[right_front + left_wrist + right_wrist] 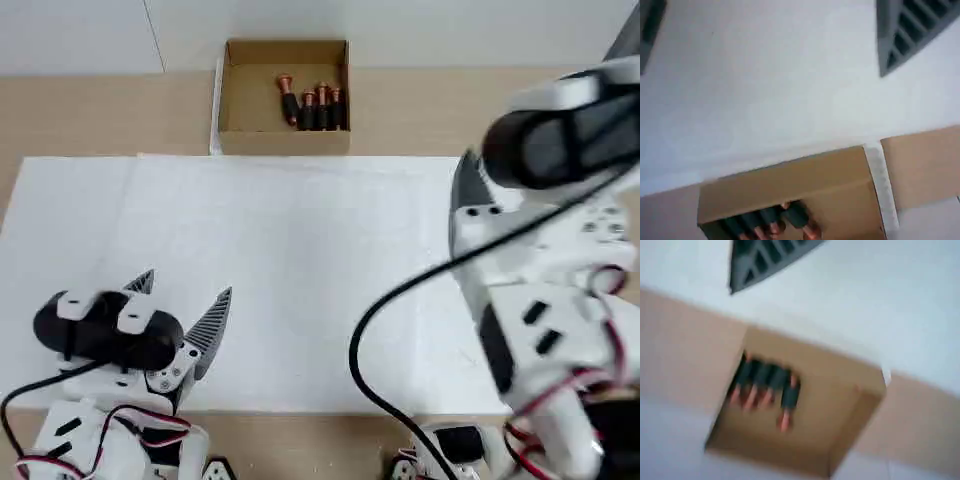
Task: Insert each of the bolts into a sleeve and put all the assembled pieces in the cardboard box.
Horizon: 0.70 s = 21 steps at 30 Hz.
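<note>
— Where do the parts sit from your end?

— I count four assembled pieces in the cardboard box at the far edge of the table, beyond the white sheet. Three lie side by side and touching, and the fourth leans against them at a tilt. Each is a copper-coloured bolt in a black sleeve.

— And the arms?

— My left gripper rests at the near edge of the sheet with its jaws spread wide and nothing between them. The right gripper hangs over the sheet's right side, near the box. I cannot tell whether it is parted or closed.

— If you had to lift one again?

— I judge them small, light and rigid, but round, so apt to roll or slip. I would pinch across the middle of the sleeve, where the surface looks less slick than the bare metal. The tilted one has the most room around it.
</note>
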Tool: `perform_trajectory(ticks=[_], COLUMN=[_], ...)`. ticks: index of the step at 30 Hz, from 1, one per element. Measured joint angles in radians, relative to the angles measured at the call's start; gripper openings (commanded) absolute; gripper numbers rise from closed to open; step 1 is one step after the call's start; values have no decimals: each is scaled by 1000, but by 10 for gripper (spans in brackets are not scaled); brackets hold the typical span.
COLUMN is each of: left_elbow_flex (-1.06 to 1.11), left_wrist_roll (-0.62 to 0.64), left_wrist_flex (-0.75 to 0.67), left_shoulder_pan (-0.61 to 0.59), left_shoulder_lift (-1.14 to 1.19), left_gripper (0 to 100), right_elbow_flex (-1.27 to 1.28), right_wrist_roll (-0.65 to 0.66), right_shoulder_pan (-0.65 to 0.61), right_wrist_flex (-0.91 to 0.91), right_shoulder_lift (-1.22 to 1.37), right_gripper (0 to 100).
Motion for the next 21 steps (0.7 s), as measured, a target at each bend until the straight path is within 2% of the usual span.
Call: perform_trajectory(ticks=[6, 12, 16, 21], left_elbow_flex=[115, 195, 264, 351], left_wrist_roll=[-15, -18, -52, -155], left_wrist_flex=[-86, -104, -104, -104], left_shoulder_pan=[-2, -2, -2, -2], left_shoulder_lift=[-28, -28, -28, -28], left_gripper=[281, 281, 281, 281], right_elbow_flex=[583, 1106, 1366, 1593], right_wrist_roll=[0, 0, 0, 0], right_shoulder_pan=[8, 6, 9, 6], right_wrist_flex=[-270, -591, -744, -862], right_shoulder_lift=[-224, -437, -551, -646], right_gripper=[222, 222, 222, 222])
